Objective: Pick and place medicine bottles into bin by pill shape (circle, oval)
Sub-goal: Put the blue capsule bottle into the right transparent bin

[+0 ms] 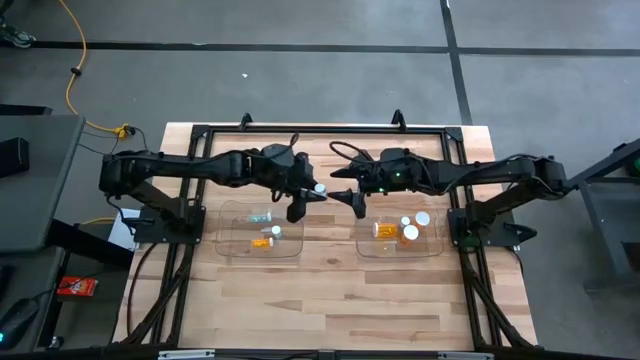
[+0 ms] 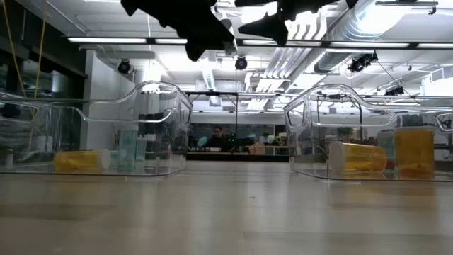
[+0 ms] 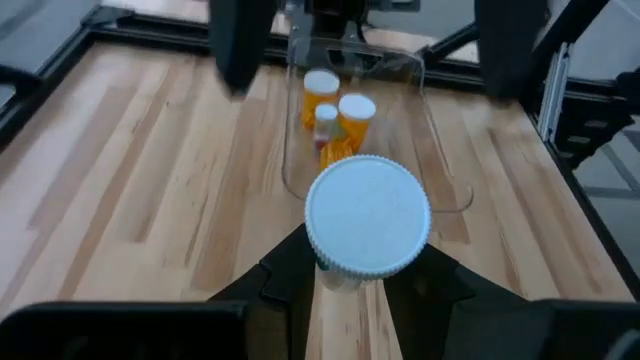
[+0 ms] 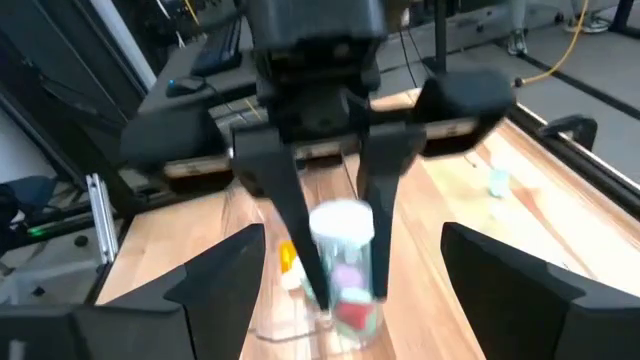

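Note:
My left gripper (image 1: 306, 196) is shut on a small clear bottle (image 4: 345, 265) with a white cap (image 3: 367, 215) and pink pills inside. It holds the bottle in the air over the bare wood between two clear bins. My right gripper (image 1: 353, 199) faces it from the table's right. Its fingers are wide open on either side of the bottle and touch nothing. The left bin (image 1: 228, 235) holds a few small bottles lying on its floor. The right bin (image 1: 432, 240) holds several, some standing with white caps up. My left gripper pinches the bottle's clear body (image 4: 330, 262), just below the cap, between its two fingers (image 4: 292, 205). The fingers come from the table's left, slanting down, and lie across the bottle. The bottle stands roughly upright, cap up, lifted clear of the table.
The two bins also show in the low view, the left bin (image 2: 166, 106) and the right bin (image 2: 304, 113). Bare wood lies between them and toward the near edge. A black frame (image 1: 320, 128) runs along the table's far edge. A person (image 2: 218, 136) sits far behind the table.

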Action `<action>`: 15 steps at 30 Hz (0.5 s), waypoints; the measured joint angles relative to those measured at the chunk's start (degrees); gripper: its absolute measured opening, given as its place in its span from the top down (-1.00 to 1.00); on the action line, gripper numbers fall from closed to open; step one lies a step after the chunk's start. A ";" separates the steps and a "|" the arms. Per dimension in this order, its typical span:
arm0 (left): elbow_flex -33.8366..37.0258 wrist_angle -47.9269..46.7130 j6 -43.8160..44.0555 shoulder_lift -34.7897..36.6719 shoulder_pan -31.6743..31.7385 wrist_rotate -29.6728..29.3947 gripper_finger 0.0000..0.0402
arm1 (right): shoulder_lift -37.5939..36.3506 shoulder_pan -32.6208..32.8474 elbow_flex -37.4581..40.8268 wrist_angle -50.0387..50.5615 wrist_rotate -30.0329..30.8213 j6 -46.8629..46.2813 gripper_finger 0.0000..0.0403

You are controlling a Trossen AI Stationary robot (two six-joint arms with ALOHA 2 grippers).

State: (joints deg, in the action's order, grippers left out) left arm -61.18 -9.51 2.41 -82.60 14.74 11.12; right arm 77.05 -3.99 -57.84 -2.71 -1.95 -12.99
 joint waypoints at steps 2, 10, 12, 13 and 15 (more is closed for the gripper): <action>-0.56 -0.35 -0.09 -0.64 -0.28 -0.01 0.54 | 0.56 0.00 -0.07 -0.54 -0.09 -0.07 -0.47; -2.48 0.32 -0.27 -3.02 -0.93 0.03 0.54 | 2.51 0.02 -0.05 -2.59 -0.69 -0.44 -0.47; -2.50 0.58 -0.23 -2.98 -0.93 -0.01 0.54 | 2.56 0.02 0.00 -2.15 -1.52 -0.44 -0.47; -2.50 0.66 -0.21 -2.98 -0.91 -0.11 0.54 | 2.73 0.02 0.00 -2.28 -1.62 -0.44 -0.47; -2.50 1.30 -0.10 -2.98 -0.91 -1.06 0.54 | 2.93 0.07 0.02 -2.23 -1.80 -0.44 -0.47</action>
State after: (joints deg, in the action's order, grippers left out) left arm -63.68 -8.20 2.31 -85.58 13.82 10.06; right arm 79.99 -3.92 -57.82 -4.93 -3.75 -13.43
